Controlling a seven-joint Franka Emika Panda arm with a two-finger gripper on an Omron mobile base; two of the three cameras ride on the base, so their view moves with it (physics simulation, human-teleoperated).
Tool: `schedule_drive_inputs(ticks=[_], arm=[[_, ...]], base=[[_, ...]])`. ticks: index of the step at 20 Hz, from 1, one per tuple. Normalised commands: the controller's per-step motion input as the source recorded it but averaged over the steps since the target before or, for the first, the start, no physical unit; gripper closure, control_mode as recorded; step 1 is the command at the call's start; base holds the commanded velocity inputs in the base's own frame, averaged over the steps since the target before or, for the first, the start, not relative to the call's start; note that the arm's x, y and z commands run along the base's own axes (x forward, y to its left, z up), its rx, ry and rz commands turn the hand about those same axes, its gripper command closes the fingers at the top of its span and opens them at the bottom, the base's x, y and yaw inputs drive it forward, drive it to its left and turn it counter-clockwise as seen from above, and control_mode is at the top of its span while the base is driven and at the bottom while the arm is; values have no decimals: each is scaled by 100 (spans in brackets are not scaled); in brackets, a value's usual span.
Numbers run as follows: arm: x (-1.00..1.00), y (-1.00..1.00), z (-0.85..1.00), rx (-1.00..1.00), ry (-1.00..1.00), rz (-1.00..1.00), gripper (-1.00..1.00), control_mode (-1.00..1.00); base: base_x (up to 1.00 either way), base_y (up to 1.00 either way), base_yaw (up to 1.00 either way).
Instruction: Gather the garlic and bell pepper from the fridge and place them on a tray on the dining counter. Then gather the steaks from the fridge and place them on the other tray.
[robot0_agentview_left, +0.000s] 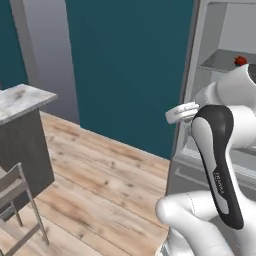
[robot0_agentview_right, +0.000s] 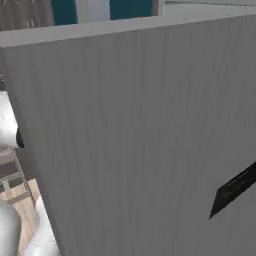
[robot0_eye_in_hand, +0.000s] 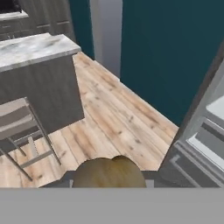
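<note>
Plank floor, teal wall, one stool

A pale wooden plank floor (robot0_agentview_left: 110, 175) runs up to a dark teal wall (robot0_agentview_left: 125, 65) with a grey pillar (robot0_agentview_left: 47, 50); a grey metal stool (robot0_eye_in_hand: 24, 127) stands just beside the dark panelled base.

A tan lumpy garlic (robot0_eye_in_hand: 109, 173) is sitting at the bottom centre of the frame, its lower part cut off. The marble-topped dining counter (robot0_eye_in_hand: 37, 49) is occupying the upper left, with a grey stool (robot0_eye_in_hand: 22, 127) standing before its dark base. Wooden flooring (robot0_eye_in_hand: 118, 118) is running diagonally toward a teal wall (robot0_eye_in_hand: 166, 48). The fridge (robot0_eye_in_hand: 203, 135) interior is showing pale shelves at the right edge.
</note>
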Motion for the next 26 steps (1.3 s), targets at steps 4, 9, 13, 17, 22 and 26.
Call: schedule_drive_inputs(ticks=[4, 9, 13, 17, 22, 26], arm=[[0, 0, 0, 0, 0, 0, 100, 100], [0, 0, 0, 0, 0, 0, 100, 100], [0, 0, 0, 0, 0, 0, 100, 100], [0, 0, 0, 0, 0, 0, 100, 100], [0, 0, 0, 0, 0, 0, 100, 100], [0, 0, 0, 0, 0, 0, 100, 100]], base=[[0, 29, 64], [0, 32, 62], [0, 38, 61], [0, 49, 59], [10, 70, 51], [25, 90, 37]])
